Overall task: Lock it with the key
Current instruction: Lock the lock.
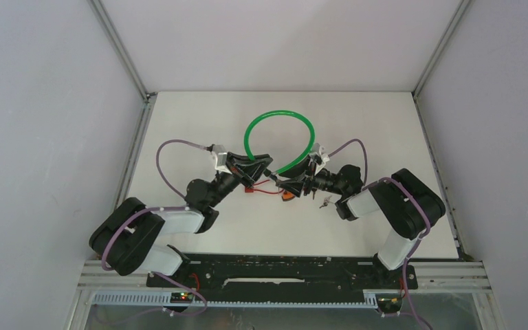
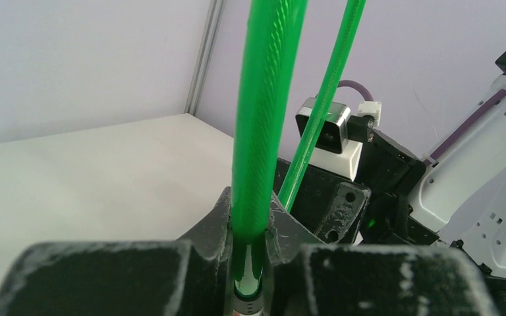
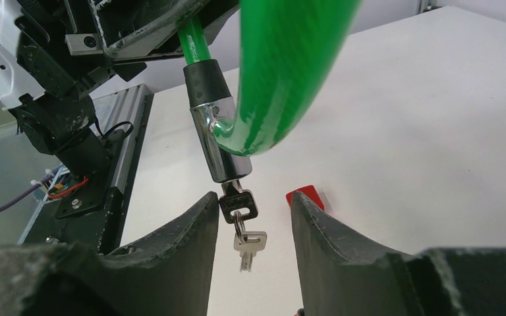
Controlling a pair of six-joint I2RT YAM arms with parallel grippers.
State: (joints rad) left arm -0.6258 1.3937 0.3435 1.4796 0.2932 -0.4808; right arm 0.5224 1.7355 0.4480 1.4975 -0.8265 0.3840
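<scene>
The glossy green plastic-sheathed cable loop (image 2: 263, 118) is a vivid, translucent green, and close up a fine twisted-strand weave shows through its sheath. Its cylindrical metal lock barrel (image 3: 219, 148) is mirror chrome, topped by a black collar. The small black-headed key (image 3: 238, 205) carries a silver ring and a plain silver spare key (image 3: 249, 245). A small flat plastic tag (image 3: 305, 195) shows bright red against the matt white tabletop (image 1: 385, 130). The right gripper (image 3: 253, 201) is matt black flecked with grey scuffs, as is the left gripper (image 2: 249, 217). The arm links (image 1: 179, 221) are black and white, trimmed with thin purple cables (image 2: 474, 118). The enclosure walls (image 1: 41, 103) are pale lilac-grey.
</scene>
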